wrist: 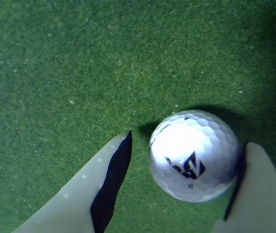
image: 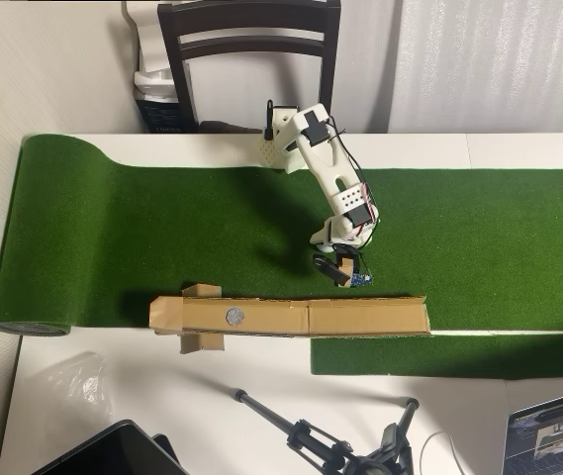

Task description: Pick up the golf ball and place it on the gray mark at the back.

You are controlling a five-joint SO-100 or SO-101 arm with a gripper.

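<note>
In the wrist view the white dimpled golf ball (wrist: 193, 155) with a dark logo lies on green turf between the two fingers of my gripper (wrist: 187, 141). The gripper is open. A narrow gap shows between the left finger (wrist: 109, 184) and the ball, while the right finger (wrist: 254, 189) stands right beside it. In the overhead view the gripper (image: 345, 274) points down at the turf just behind the cardboard strip (image: 360, 317), and the arm hides the ball. The round gray mark (image: 234, 317) sits on the strip, to the left of the gripper.
The green turf mat (image: 162, 228) covers the white table, with its rolled end at the left. A dark chair (image: 249, 40) stands behind the arm's base. A tripod (image: 321, 440), a laptop (image: 558, 435), a tablet (image: 113, 455) and a plastic bag (image: 73, 381) lie along the near edge.
</note>
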